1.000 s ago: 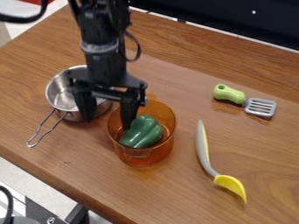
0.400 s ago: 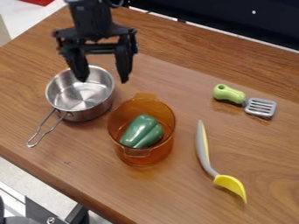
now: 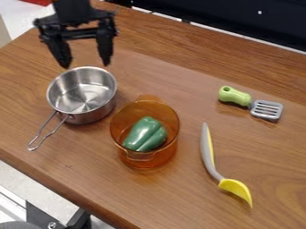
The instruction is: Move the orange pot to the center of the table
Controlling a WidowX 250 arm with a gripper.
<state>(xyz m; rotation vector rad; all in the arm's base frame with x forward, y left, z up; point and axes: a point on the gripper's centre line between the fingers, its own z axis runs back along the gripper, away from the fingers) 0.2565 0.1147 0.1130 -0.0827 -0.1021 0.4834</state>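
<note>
Orange pot [image 3: 148,160]: upright on the table [image 3: 173,197], near mid-view; green pepper [image 3: 143,134] inside.
Steel saucepan [image 3: 90,115]: just beside, at the pot's 10 o'clock.
Gripper [image 3: 85,65]: pot's 11 o'clock; jaws parted, grasping nothing.
Yellow-grey spoon [image 3: 209,157]: 4 o'clock.
Slotted turner [image 3: 266,110]: 2 o'clock, farther out.

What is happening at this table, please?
The robot's gripper is open and holds nothing; it hangs above the far side of the metal saucepan. The orange pot, with a green pepper inside, stands upright beside the saucepan. To the right in the view lie a green-handled spatula and a yellow-and-grey spoon.
</note>
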